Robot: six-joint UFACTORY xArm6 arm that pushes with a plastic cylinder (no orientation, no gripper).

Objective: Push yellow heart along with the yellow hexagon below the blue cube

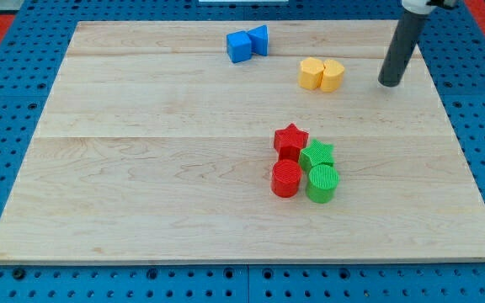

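The yellow hexagon (pixel 311 73) and the yellow heart (pixel 333 75) sit side by side, touching, near the view's top right of the wooden board. The blue cube (pixel 239 47) lies up and to the left of them, touching a blue triangular block (pixel 259 39) on its right. My tip (pixel 389 83) rests on the board to the right of the yellow heart, a short gap away, touching no block.
A red star (pixel 291 139), a green star (pixel 317 155), a red cylinder (pixel 286 178) and a green cylinder (pixel 322 183) are clustered at the board's middle right. The board's edge (pixel 242 262) meets a blue perforated surface.
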